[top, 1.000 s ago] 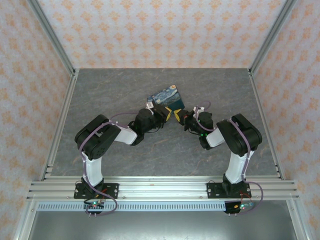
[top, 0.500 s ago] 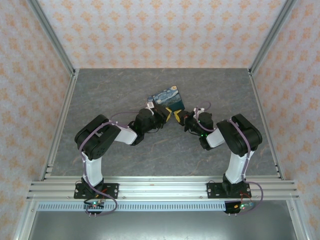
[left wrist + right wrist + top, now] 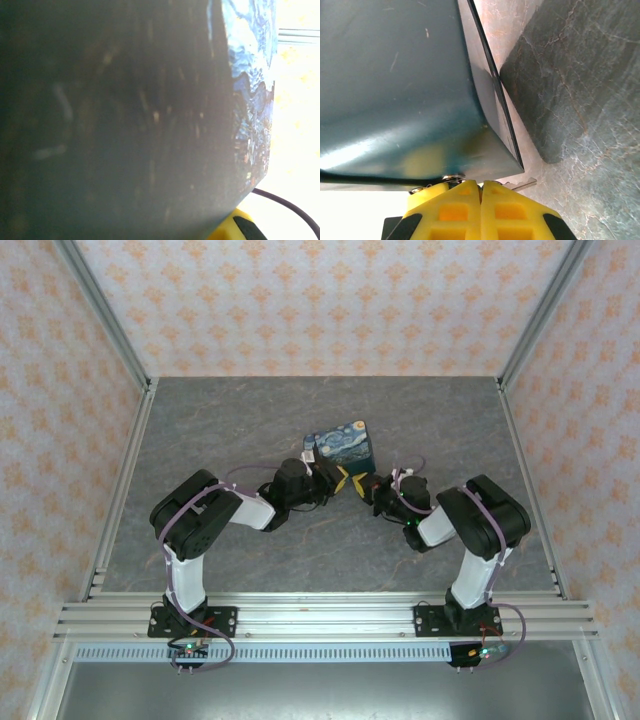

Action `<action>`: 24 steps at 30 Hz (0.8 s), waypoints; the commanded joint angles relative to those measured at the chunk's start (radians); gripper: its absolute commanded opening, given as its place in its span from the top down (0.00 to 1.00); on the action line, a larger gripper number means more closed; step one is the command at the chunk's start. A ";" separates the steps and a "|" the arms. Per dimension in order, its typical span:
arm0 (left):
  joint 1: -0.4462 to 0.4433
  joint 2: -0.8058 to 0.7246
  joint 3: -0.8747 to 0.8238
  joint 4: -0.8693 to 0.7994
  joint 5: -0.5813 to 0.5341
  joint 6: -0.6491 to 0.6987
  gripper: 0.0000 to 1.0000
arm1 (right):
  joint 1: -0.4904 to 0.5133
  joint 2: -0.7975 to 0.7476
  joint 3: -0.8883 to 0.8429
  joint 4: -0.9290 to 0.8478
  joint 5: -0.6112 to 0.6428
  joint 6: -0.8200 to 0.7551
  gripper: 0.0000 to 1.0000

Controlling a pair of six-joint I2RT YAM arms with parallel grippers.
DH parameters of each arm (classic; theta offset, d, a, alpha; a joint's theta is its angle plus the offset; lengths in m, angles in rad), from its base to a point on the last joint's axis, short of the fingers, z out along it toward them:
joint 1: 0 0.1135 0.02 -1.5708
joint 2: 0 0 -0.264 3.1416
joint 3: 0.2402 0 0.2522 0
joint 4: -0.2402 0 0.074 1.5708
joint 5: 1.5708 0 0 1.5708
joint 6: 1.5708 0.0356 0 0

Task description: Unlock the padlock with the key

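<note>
Right end effector [image 3: 481,190], fingers pressed together on what appears to be the key [image 3: 525,184] beside the painted box [image 3: 395,75], should align the blade squarely with the hidden padlock before turning; the left end effector [image 3: 340,478] is nearly closed.

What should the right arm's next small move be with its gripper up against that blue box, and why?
Probably ease the right gripper slightly back from the blue box. Its yellow fingers are shut together right at the box's edge, a thin metal tip pokes out beside them, and this close I cannot tell what it is lined up with.
</note>
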 commanded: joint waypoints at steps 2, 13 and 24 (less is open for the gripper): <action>-0.068 -0.016 0.046 0.079 0.206 -0.006 1.00 | 0.075 -0.019 -0.010 0.049 -0.137 -0.060 1.00; -0.057 -0.008 0.038 0.075 0.251 0.017 1.00 | 0.075 -0.034 -0.012 0.067 -0.155 -0.087 1.00; -0.026 -0.040 0.033 -0.073 0.292 0.150 1.00 | 0.076 -0.086 0.007 0.074 -0.191 -0.001 1.00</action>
